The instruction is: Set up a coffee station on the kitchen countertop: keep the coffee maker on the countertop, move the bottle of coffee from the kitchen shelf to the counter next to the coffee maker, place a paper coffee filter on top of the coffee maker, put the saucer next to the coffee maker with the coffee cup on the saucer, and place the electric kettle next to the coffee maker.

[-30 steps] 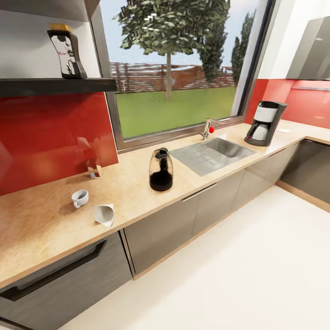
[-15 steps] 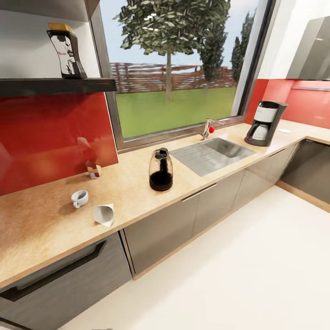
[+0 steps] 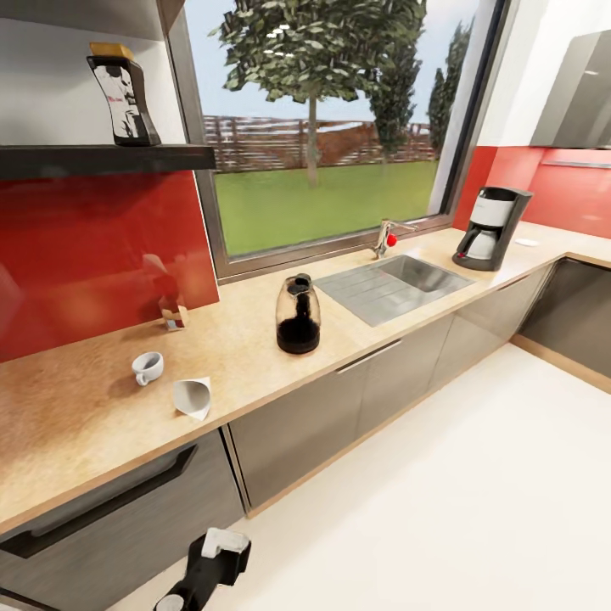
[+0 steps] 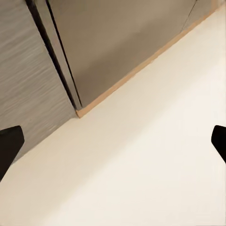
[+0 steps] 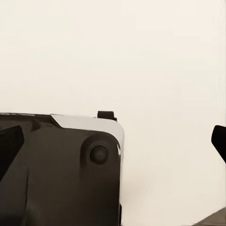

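Note:
The coffee maker (image 3: 490, 227) stands at the far right of the kitchen countertop (image 3: 246, 339), with a small flat white saucer (image 3: 526, 242) just beyond it. The electric kettle (image 3: 298, 315) stands mid-counter, left of the sink. Further left are the upright coffee cup (image 3: 148, 367) and the paper coffee filter (image 3: 193, 397) near the front edge. The bottle of coffee (image 3: 124, 93) stands on the dark shelf (image 3: 110, 159). My left arm (image 3: 208, 567) shows low by the cabinets. My left gripper (image 4: 113, 143) is open over the floor. My right gripper (image 5: 113, 141) is open and holds nothing.
A sink (image 3: 399, 284) with a tap (image 3: 386, 238) lies between kettle and coffee maker. A small object (image 3: 174, 316) stands by the red backsplash. Grey cabinet fronts (image 3: 322, 416) run under the counter, with pale floor (image 3: 441, 509) in front. A dark part of the robot (image 5: 61, 174) lies below my right gripper.
My left arm has risen into the bottom of the head view. Nothing on the countertop or the shelf has moved.

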{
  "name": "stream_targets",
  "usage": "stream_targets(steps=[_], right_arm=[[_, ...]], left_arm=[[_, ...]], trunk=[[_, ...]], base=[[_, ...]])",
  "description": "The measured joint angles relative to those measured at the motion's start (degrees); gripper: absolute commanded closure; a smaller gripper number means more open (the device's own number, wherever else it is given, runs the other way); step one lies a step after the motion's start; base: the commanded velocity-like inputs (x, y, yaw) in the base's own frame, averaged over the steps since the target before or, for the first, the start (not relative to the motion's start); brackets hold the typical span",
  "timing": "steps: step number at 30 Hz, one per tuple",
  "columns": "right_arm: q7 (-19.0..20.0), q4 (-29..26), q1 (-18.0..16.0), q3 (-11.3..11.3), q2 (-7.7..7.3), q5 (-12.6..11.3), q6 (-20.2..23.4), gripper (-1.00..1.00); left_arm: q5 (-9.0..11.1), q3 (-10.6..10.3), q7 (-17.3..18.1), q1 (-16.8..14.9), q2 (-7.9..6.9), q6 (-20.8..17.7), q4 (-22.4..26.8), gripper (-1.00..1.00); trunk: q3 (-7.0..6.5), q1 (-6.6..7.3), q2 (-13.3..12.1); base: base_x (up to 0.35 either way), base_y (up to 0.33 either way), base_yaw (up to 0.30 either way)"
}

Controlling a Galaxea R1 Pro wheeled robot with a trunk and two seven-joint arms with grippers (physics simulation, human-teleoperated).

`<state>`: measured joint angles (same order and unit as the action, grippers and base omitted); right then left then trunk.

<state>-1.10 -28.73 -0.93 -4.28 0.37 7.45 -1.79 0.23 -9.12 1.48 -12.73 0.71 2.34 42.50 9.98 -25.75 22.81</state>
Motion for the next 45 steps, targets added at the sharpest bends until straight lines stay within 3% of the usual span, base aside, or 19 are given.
stream_targets(steps=[4,8,10,12,16,22,23,26,28,33,35,38,41,45], right_arm=[[-0.46,-0.65,0.00,-3.31,-0.16,0.03,0.07,-1.00],[-0.41,-0.68,-0.01,-4.18,-0.17,0.12,0.11,-1.00],[-0.24,-0.47,-0.01,-4.20,-0.15,0.19,0.17,-1.00],[-0.19,-0.34,-0.01,-4.21,-0.15,0.21,0.16,-1.00],[-0.22,-0.23,-0.02,-4.21,-0.15,0.29,0.13,-1.00],[-0.23,-0.13,-0.01,-4.22,-0.12,0.27,0.10,-1.00],[-0.23,-0.12,-0.02,-4.22,-0.12,0.25,0.10,-1.00],[-0.25,-0.11,-0.03,-4.20,-0.07,0.23,0.10,-1.00],[-0.34,-0.18,-0.03,-4.17,0.04,0.19,0.11,-1.00],[-0.29,-0.64,-0.05,-4.17,0.05,0.22,0.10,-1.00],[-0.27,-0.77,-0.07,-4.18,0.05,0.21,0.10,-1.00],[-0.27,-0.81,-0.05,-4.16,0.08,0.16,0.11,-1.00],[-0.27,-0.82,-0.05,-4.15,0.10,0.14,0.11,-1.00],[-0.27,-0.62,-0.06,-4.15,0.10,0.14,0.11,-1.00]], left_arm=[[0.01,-2.28,2.02,-0.12,-0.03,-1.67,3.43,-1.00],[0.05,-2.98,2.99,-0.16,0.02,-5.22,9.60,-1.00],[0.08,-3.20,3.54,-0.16,0.04,-10.82,15.42,-1.00],[0.10,-3.30,3.92,0.13,-0.06,-13.86,20.41,-1.00],[0.09,-3.38,4.14,0.55,-0.19,-15.81,24.90,-1.00],[0.17,-3.64,4.28,0.72,-0.05,-16.16,26.03,-1.00],[0.08,-5.06,4.27,0.67,-0.09,-16.06,26.06,-1.00],[0.02,-6.36,4.22,0.51,-0.10,-16.10,26.56,-1.00],[0.16,-6.53,4.24,-0.08,-0.65,-19.30,36.24,-1.00],[0.39,-6.32,4.45,-0.64,-0.81,-24.72,42.57,-1.00],[0.35,-6.11,5.38,-0.94,-0.93,-25.19,43.80,-1.00],[0.34,-5.01,7.18,-1.23,-1.38,-25.38,44.40,-1.00],[0.41,-0.58,11.36,-2.29,-2.34,-25.55,44.72,-1.00],[0.46,5.93,17.69,-3.81,-2.56,-27.52,44.78,-1.00]], trunk=[[0.00,0.00,0.00],[-0.01,0.00,0.00],[0.03,0.00,-0.01],[0.11,0.00,-0.01],[0.33,0.00,-0.01],[0.67,-0.01,-0.01],[0.70,-0.04,-0.04],[0.76,-0.01,0.00],[0.75,0.01,0.00],[0.76,0.00,0.00],[0.76,0.00,-0.01],[0.76,0.00,-0.01],[0.76,0.00,-0.01],[0.76,0.00,-0.01]], base=[[0.000,0.000,0.000],[0.000,0.000,0.015],[0.000,0.000,0.111],[0.000,0.000,0.166],[0.000,0.000,0.191],[-0.053,0.000,0.218],[-0.286,0.000,0.259],[-0.133,0.000,0.266],[-0.004,0.000,0.103],[-0.001,0.000,0.029],[0.000,0.000,0.002],[0.000,0.000,0.000],[0.000,0.000,0.000],[0.000,0.000,0.000]])
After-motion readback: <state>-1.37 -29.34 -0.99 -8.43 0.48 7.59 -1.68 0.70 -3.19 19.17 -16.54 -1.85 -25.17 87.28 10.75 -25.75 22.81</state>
